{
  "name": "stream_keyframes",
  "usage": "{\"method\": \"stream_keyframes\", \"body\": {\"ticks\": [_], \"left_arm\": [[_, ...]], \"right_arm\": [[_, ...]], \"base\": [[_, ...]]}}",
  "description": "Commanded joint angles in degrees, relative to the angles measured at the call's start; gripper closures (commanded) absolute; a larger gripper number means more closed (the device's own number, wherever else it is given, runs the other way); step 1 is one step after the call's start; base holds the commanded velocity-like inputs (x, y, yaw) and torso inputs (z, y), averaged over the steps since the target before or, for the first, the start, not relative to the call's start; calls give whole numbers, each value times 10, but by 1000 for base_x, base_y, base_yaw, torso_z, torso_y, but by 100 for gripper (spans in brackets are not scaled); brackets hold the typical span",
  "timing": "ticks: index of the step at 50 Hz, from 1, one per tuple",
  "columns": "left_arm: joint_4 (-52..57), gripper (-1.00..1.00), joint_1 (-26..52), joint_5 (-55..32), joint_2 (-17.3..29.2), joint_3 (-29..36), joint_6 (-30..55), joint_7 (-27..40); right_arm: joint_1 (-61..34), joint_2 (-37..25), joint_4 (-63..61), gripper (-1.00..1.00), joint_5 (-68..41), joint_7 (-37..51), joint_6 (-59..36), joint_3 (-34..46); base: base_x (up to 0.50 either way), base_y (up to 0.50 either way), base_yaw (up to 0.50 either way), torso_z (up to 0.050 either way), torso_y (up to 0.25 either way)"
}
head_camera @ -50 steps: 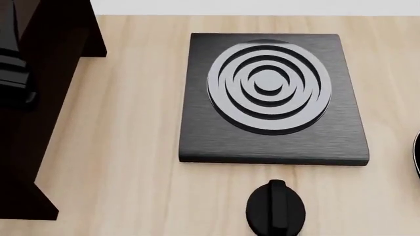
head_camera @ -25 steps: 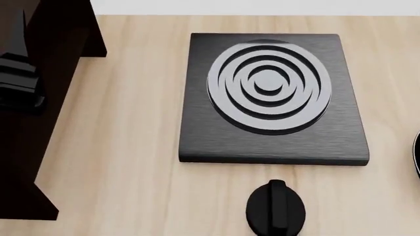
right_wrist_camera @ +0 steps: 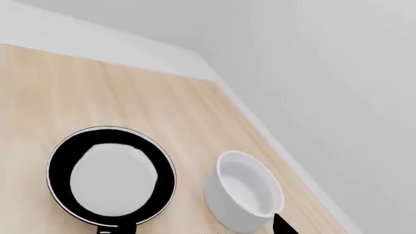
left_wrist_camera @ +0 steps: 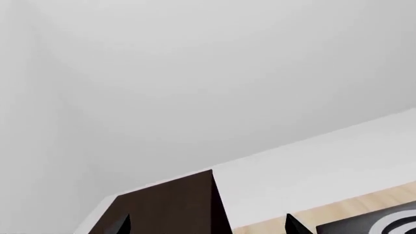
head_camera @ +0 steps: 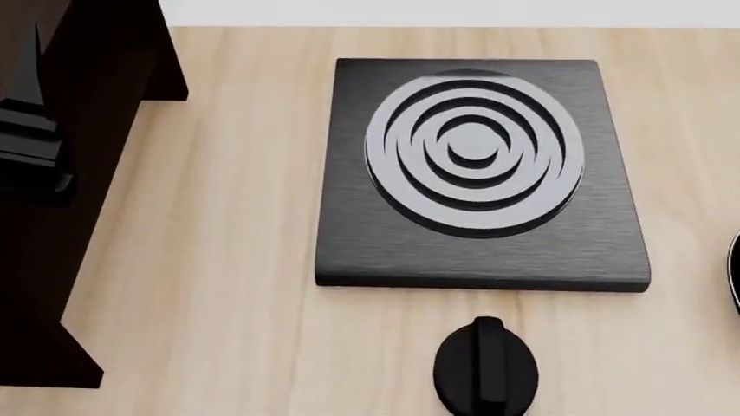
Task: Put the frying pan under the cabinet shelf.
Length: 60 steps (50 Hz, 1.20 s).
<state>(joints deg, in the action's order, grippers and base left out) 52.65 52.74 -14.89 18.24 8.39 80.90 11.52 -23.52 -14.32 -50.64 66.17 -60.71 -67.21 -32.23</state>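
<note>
The frying pan (right_wrist_camera: 110, 178), round and black with a glossy inside, lies flat on the wooden table in the right wrist view. Only a sliver of it (head_camera: 736, 273) shows at the head view's right edge. My right gripper (right_wrist_camera: 201, 230) hovers above it, open and holding nothing, with two dark fingertips (right_wrist_camera: 283, 226) showing. The cabinet shelf (head_camera: 69, 217) is dark brown and fills the head view's left side. Over it hangs my left arm (head_camera: 29, 147). My left gripper (left_wrist_camera: 208, 226) is open and empty above the cabinet's top (left_wrist_camera: 169, 204).
A square black stove plate (head_camera: 480, 173) with grey rings lies mid-table. A black knob (head_camera: 486, 368) sits in front of it. Beside the pan stands a white pot (right_wrist_camera: 244, 195), near the table's edge. A white wall runs behind the table.
My left arm has shifted slightly over the cabinet, and a pointed fingertip now sticks up. Nothing else has moved.
</note>
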Motion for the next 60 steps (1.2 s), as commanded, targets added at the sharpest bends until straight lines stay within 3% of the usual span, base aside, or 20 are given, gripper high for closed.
{"method": "stream_keyframes", "body": {"ticks": [1, 32, 60], "left_arm": [[-4, -100, -6, -3, 2, -1, -8, 1], [-2, -100, -7, -11, 5, 5, -6, 9], [16, -100, 7, -24, 3, 6, 18, 16]], "right_arm": [[12, 25, 21, -100, 6, 23, 18, 39], [1, 86, 165, -100, -110, 173, 96, 68], [94, 102, 210, -100, -239, 250, 155, -43]], "base": [[0, 0, 0, 0, 0], [0, 0, 0, 0, 0], [0, 0, 0, 0, 0]]}}
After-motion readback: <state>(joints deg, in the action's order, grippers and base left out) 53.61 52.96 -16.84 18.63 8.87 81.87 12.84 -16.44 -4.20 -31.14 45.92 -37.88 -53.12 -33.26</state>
